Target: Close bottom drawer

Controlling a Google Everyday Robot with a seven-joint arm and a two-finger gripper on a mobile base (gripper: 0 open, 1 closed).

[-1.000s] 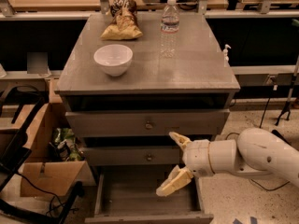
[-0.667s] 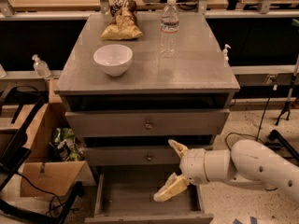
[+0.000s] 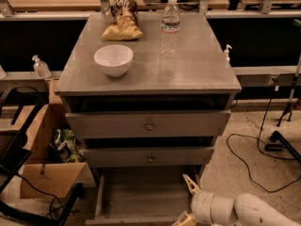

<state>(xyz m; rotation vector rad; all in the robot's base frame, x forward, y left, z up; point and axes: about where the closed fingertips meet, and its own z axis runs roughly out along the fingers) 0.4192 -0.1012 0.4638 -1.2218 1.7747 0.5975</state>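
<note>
The bottom drawer (image 3: pixel 138 192) of the grey cabinet is pulled out, a shallow grey tray with its inside showing. Its thin front panel (image 3: pixel 131 220) lies at the lower edge of the view. My gripper (image 3: pixel 185 201) is low at the drawer's front right corner, with the white arm (image 3: pixel 244 211) coming in from the lower right. It is open and holds nothing. One pale fingertip (image 3: pixel 189 181) points up over the drawer's right side; the other (image 3: pixel 181 219) is near the front panel and partly cut off by the edge of the view.
Two upper drawers with brass knobs (image 3: pixel 149 125) stand slightly open. A white bowl (image 3: pixel 113 59), a water bottle (image 3: pixel 170 26) and a chip bag (image 3: pixel 123 20) are on the cabinet top. A cardboard box (image 3: pixel 51 178) stands at the left. Cables (image 3: pixel 254 159) lie on the floor at the right.
My gripper has moved down from beside the middle drawer to the front right corner of the bottom drawer. The drawer stays pulled out.
</note>
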